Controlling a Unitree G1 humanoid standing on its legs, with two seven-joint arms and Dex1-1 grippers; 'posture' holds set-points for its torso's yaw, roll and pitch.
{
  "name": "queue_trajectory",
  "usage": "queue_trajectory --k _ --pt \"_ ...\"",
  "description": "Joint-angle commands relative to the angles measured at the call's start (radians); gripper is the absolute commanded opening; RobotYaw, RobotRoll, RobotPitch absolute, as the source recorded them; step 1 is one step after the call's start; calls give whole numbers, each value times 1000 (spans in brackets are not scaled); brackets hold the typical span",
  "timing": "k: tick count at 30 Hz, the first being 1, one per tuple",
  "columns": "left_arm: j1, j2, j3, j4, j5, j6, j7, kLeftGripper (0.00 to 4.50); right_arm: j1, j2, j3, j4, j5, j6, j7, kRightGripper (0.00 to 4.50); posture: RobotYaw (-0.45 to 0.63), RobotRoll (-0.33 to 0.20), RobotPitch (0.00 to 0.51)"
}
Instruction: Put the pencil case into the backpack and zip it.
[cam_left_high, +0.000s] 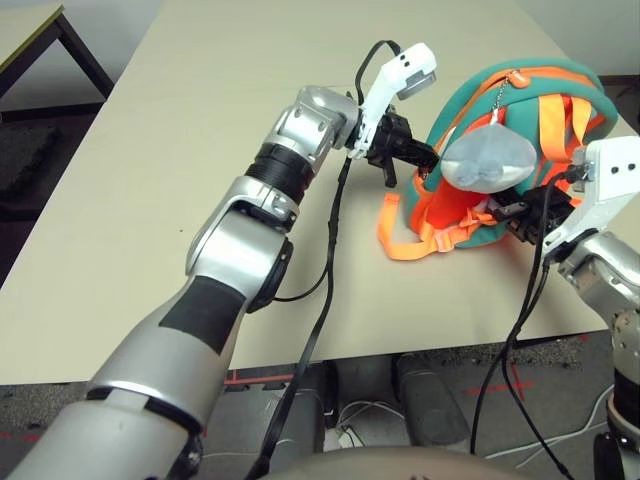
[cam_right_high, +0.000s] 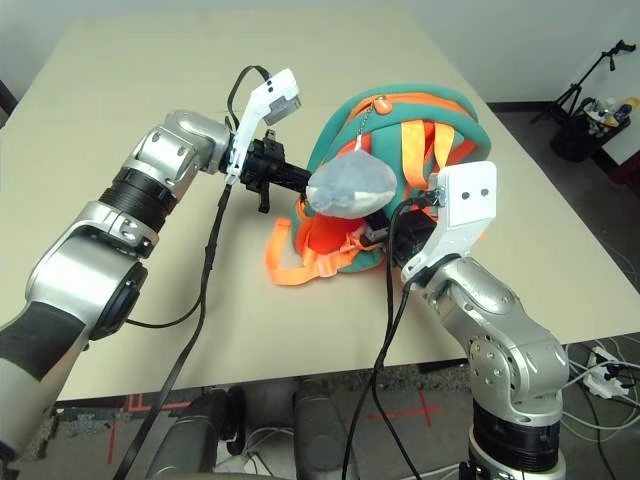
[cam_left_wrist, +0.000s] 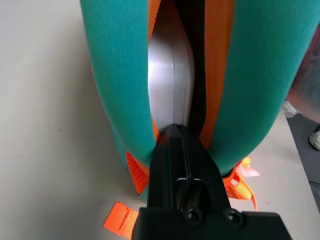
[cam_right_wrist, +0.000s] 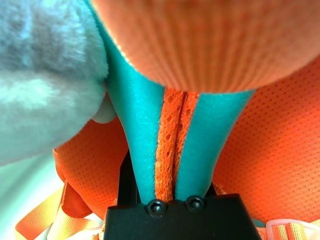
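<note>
The teal and orange backpack (cam_left_high: 520, 90) stands on the table at the right. Its side zip gapes open, and the white pencil case (cam_left_wrist: 170, 80) shows inside the gap. My left gripper (cam_left_high: 430, 155) is shut, its tip (cam_left_wrist: 179, 132) at the lower end of the open zip. Whether it pinches a zip pull I cannot tell. On the near right side, my right gripper (cam_right_high: 395, 235) is shut on a teal fold of the backpack with orange mesh trim (cam_right_wrist: 172, 150). The grey plush charm (cam_left_high: 488, 160) hangs on the front between both grippers.
Loose orange straps (cam_left_high: 420, 235) lie on the beige table (cam_left_high: 200, 120) in front of the backpack. The table's front edge runs nearer to me than my right gripper. Black cables hang from both wrists. A second table (cam_left_high: 30, 30) stands at the far left.
</note>
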Motion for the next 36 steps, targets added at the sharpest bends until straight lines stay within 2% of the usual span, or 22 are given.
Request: queue_trajectory --k 1,9,15,16,17,20,24,29,30,34,36 --pt "-18 -59 7 25 15 -43 30 0 13 12 28 -23 8 9 7 160 -211 0 184" --pt "-11 -82 34 27 18 -66 36 0 16 16 30 -29 10 13 1 160 -208 0 188" --pt "-33 -52 97 -64 -38 -21 15 0 14 15 35 -20 4 7 8 160 -189 0 183" --pt "-38 -40 117 -98 -57 3 8 414 13 15 37 -18 3 5 10 160 -189 0 182" --pt "-43 -21 135 -142 -80 45 -3 571 12 15 38 -16 1 3 11 160 -185 0 180" --pt "-48 44 164 -281 -136 178 -33 1460 8 15 40 -9 -3 -1 13 160 -176 0 176" --pt "-39 211 156 -519 -213 412 -107 2741 2 15 46 4 -11 -9 23 160 -154 0 169" --pt "-28 363 135 -694 -281 605 -121 4362 -9 13 50 29 -22 -23 41 159 -129 0 160" --pt "-24 377 137 -718 -296 638 -111 4500 -13 12 52 35 -25 -27 46 160 -125 0 158" --pt "-28 358 169 -751 -348 776 -6 4500 -27 11 58 58 -35 -38 62 160 -111 0 152" --pt "-32 360 147 -778 -356 788 18 4500 -33 12 61 68 -40 -42 68 160 -109 0 152"
